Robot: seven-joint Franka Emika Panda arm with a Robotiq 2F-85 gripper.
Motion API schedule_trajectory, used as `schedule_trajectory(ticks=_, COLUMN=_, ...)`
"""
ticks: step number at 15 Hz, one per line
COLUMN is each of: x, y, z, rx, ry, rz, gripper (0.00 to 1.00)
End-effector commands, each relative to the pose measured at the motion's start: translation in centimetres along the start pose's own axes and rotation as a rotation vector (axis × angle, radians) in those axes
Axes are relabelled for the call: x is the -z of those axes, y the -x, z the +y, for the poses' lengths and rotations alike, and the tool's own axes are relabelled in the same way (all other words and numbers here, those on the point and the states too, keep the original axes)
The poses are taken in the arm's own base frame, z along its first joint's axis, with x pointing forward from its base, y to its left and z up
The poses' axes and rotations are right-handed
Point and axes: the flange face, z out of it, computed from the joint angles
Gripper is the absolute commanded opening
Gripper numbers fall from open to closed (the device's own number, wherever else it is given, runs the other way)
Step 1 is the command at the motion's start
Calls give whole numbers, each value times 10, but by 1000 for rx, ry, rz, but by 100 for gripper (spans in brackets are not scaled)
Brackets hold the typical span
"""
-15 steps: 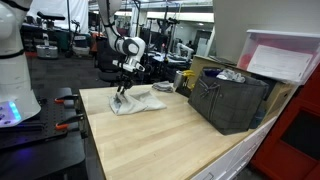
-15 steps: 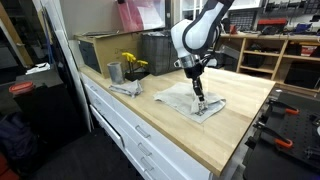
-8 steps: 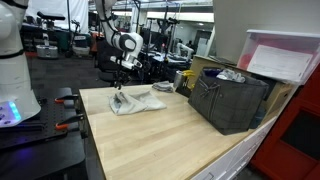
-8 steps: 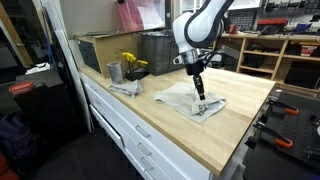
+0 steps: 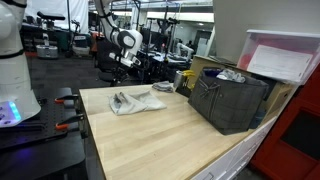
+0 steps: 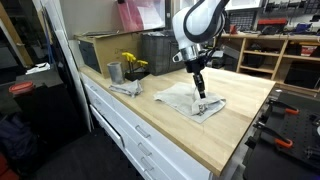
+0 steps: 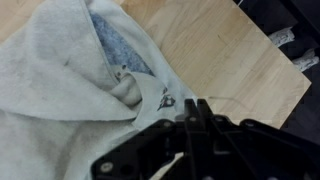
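Observation:
A light grey cloth [image 5: 136, 101] [image 6: 190, 100] lies crumpled on the wooden tabletop [image 5: 160, 135]. In the wrist view it fills the left side, with a blue lining and a small dark print showing [image 7: 60, 70]. My gripper [image 7: 197, 108] hangs just above the cloth's edge, the jaws nearly shut with nothing between them. In both exterior views the gripper [image 5: 118, 80] [image 6: 200, 90] points down at a slight tilt over the cloth, clear of it.
A dark crate [image 5: 230, 100] stands at the table's far side, with a clear box with a white lid [image 5: 280, 58] behind it. A metal cup [image 6: 114, 72], yellow flowers [image 6: 132, 63] and a second cloth [image 6: 125, 88] sit near a bin [image 6: 100, 48].
The jaws have closed from partly open to nearly shut. The gripper has risen a little off the cloth, which stays lying on the table.

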Motion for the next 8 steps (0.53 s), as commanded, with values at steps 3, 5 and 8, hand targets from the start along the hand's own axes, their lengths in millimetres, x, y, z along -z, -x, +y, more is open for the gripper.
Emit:
schedule_trajectory(ticks=3, x=-2, y=-1, z=18, rx=-20, ry=97, rz=63, gripper=56)
schedule_trajectory(ticks=5, x=-9, y=-3, z=25, rx=-29, ry=120, rz=67, gripper=71)
schedule_trajectory(ticks=8, x=-25, y=-2, z=27, rx=-41, ry=104, rz=43, gripper=88)
